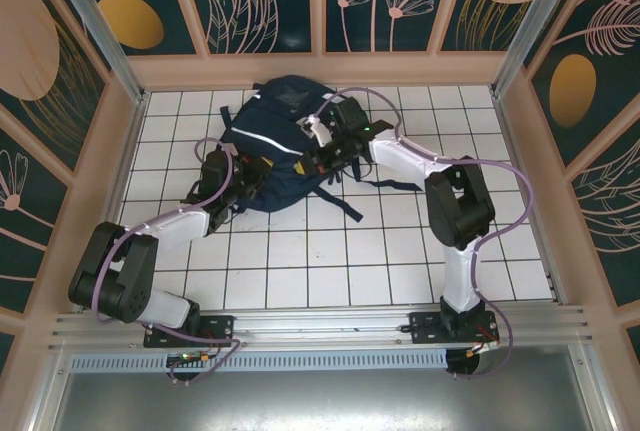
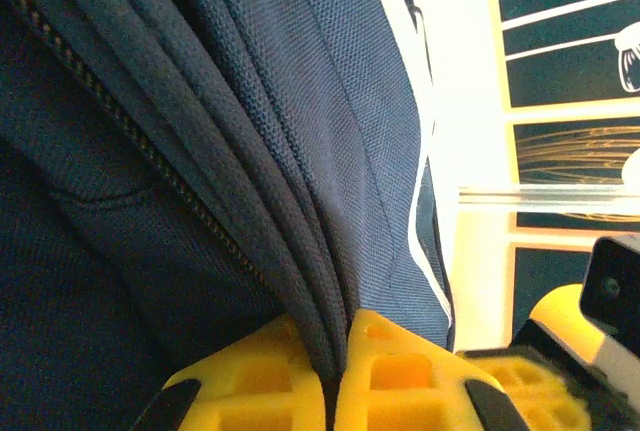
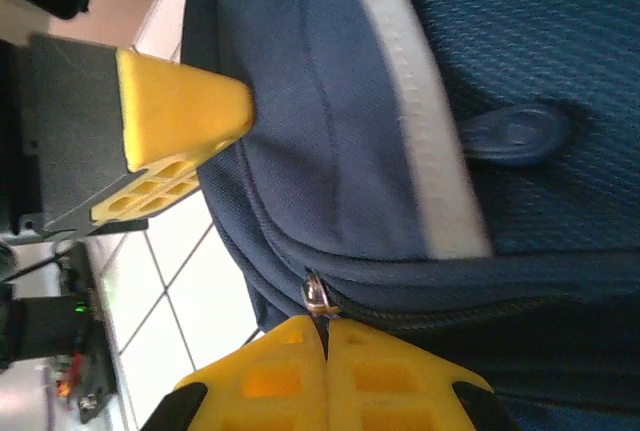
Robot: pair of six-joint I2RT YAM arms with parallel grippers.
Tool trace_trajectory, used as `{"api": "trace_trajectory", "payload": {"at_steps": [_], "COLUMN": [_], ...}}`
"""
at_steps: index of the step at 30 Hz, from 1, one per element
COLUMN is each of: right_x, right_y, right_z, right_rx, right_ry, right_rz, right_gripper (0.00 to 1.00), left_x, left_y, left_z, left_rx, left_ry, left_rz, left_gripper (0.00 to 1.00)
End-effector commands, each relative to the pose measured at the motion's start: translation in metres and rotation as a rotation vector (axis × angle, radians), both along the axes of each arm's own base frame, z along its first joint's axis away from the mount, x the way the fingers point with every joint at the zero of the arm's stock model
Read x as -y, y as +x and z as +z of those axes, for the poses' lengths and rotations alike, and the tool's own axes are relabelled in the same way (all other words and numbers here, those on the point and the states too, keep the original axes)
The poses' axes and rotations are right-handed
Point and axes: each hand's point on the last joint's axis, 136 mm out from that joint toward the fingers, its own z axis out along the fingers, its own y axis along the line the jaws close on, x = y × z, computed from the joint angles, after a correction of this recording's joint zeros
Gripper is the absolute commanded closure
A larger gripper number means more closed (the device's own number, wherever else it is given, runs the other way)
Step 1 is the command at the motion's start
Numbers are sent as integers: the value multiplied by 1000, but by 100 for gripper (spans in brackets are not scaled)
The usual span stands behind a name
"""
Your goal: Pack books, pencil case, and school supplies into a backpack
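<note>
Backpack [image 1: 285, 136] lies toward 12 o'clock on the tiled table [image 1: 330, 261]. Left gripper [image 2: 335, 376] is clamped on a fold of the bag beside the zipper, at the bag's 7 o'clock. Right gripper [image 3: 326, 346] is pinched on the zipper pull [image 3: 317, 296], around 3 o'clock.

Judgement: zipper run in hand. Keep the left hold taut and draw the pull along the track.

Hazards: loose strap [image 1: 350, 206] at 5 o'clock; bunched fabric may jam the zipper.

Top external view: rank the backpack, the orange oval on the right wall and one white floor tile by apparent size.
1. backpack
2. orange oval
3. floor tile
The oval's lead over the tile is unsure: the wall may sit nearer the camera.
</note>
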Motion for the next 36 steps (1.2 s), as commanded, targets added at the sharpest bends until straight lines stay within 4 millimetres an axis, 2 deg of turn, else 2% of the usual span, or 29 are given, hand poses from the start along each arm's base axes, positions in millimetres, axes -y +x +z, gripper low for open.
{"api": "trace_trajectory", "payload": {"at_steps": [1, 4, 7, 9, 12, 13, 14, 17, 23, 28, 33, 36], "right_x": [48, 39, 47, 47, 34, 29, 20, 4, -19, -32, -35, -40], "right_y": [22, 20, 33, 37, 32, 29, 21, 6, -20, -32, -20, -16], "right_z": [-18, -19, -34, -35, -27, -24, -21, -17, -10, -12, -29, -32], "right_rx": [-105, -67, -10, 3, 58, 95, 129, 189, 227, 232, 255, 265], "right_ry": [-46, -55, -158, -161, -151, -158, -162, -155, -109, -84, -124, -106], "right_rz": [-159, -171, -244, -253, -222, -207, -181, -142, -104, -98, -157, -163], "right_gripper": [100, 100, 100, 100, 100, 98, 90, 74, 60, 53, 51, 53], "left_x": [-37, -34, -34, -34, -34, -34, -34, -33, -32, -31, -30, -30], "left_y": [7, 8, 7, 7, 6, 5, 5, 4, 4, 3, 2, 1], "left_z": [-3, -3, -2, 1, 2, 2, 2, 2, 4, 5, 9, 10], "left_rx": [27, 31, 34, 39, 41, 42, 42, 41, 45, 46, 53, 56], "left_ry": [86, 65, 64, 67, 70, 67, 65, 58, 51, 44, 34, 26], "left_rz": [120, 112, 110, 107, 105, 105, 106, 103, 97, 95, 90, 93], "left_gripper": [100, 100, 100, 100, 100, 100, 100, 100, 100, 100, 100, 100]}}
